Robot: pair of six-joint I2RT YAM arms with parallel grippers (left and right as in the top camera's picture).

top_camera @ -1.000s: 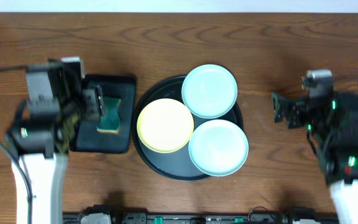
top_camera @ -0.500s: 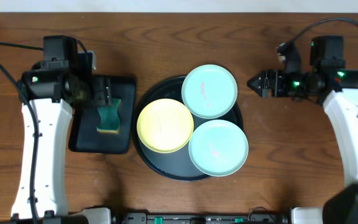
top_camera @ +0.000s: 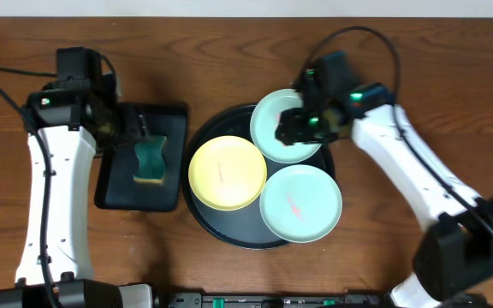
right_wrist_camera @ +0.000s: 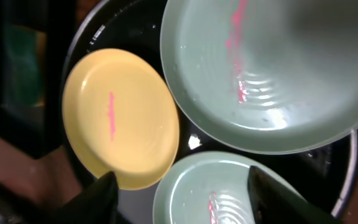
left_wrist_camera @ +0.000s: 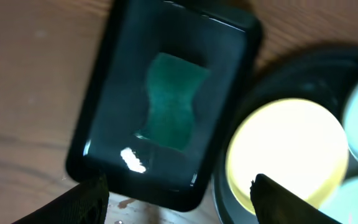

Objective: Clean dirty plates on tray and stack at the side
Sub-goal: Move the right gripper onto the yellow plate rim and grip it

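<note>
The round black tray (top_camera: 202,224) holds three plates. A pale yellow plate (top_camera: 227,173) lies at its left, a mint-green plate (top_camera: 270,118) at the back and another mint-green plate (top_camera: 300,204) at the front right. Each has a pink smear. My right gripper (top_camera: 288,130) is open and empty, well above the back mint plate (right_wrist_camera: 272,68); its wrist view also shows the yellow plate (right_wrist_camera: 120,118) and front mint plate (right_wrist_camera: 229,193). My left gripper (top_camera: 135,137) is open and empty over the green sponge (top_camera: 150,161), seen in its wrist view (left_wrist_camera: 169,101).
The sponge lies in a small rectangular black tray (top_camera: 118,192) left of the round tray, also in the left wrist view (left_wrist_camera: 110,99). Bare wooden table (top_camera: 400,68) surrounds both. A cable loops above the right arm.
My right arm has swung left from the table's right side to above the back mint-green plate. My left gripper stays over the sponge tray, shifted only slightly.
</note>
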